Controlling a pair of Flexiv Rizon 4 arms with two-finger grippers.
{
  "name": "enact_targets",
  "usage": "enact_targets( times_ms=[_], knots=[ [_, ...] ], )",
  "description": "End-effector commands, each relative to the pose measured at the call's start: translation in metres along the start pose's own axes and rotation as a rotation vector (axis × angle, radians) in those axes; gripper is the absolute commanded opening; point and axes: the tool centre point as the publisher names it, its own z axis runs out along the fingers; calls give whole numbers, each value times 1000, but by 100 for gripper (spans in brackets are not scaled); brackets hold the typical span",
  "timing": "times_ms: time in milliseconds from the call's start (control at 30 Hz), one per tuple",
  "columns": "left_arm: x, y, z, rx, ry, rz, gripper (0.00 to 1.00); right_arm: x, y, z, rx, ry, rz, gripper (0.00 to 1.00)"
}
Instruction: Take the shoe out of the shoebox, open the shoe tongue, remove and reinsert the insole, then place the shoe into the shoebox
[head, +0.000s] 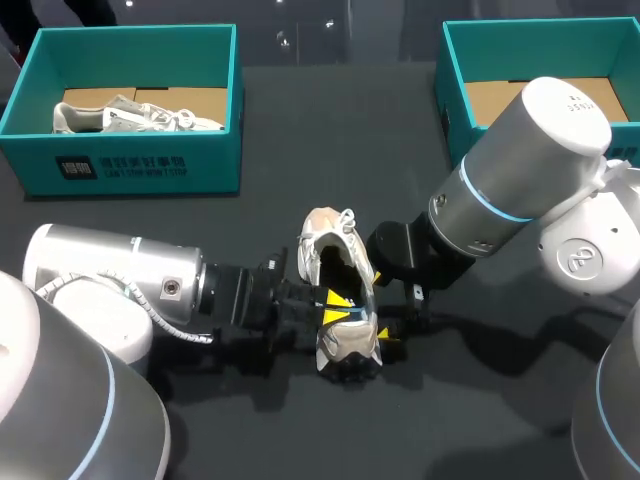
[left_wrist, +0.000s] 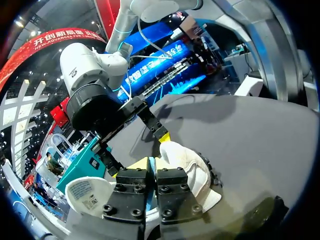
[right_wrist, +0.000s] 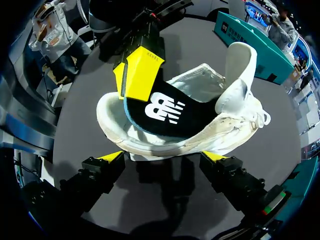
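Right wrist view: the right gripper (right_wrist: 164, 157) stands wide open. Its two yellow tips are just short of the near side wall of the white sneaker (right_wrist: 200, 137), and neither finger clasps it. Straight ahead of those tips, inside the shoe, lies the black insole (right_wrist: 170, 112) with a white logo. At the insole's heel end the left gripper (right_wrist: 136, 75) is set in from the far side, its fingers narrow and pinched on the insole's edge. Off to one side of the right gripper, toward the toe, the tongue (right_wrist: 240, 62) is folded up and stands clear of the opening, with the white laces (right_wrist: 262, 119) loose beside it. In the left wrist view the left gripper's fingers sit nearly together at the padded heel collar, and the right gripper's fingers stand well apart just beyond the shoe. In the head view the sneaker rests on the dark table (head: 300, 130) between the two grippers, outside both boxes. The far-left shoebox (head: 130, 165), teal and holding a second sneaker (head: 130, 118), sits well beyond the left gripper. The far-right shoebox (head: 452, 90), also teal, sits well beyond the right gripper and is partly hidden by the right arm (head: 520, 170).
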Motion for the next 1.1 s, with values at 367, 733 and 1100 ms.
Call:
enact_targets(
  times_ms=[367,733,1100],
  knots=[
    [-6,8,8,-24,48,-63,16,1,0,0,0,-3,0,100],
    [-14,-8,-17,-55,122,-69,37,1,0,0,0,-3,0,100],
    [-14,-10,-41,-140,225,-73,36,0,-15,-21,-15,15,-13,100]
  ],
)
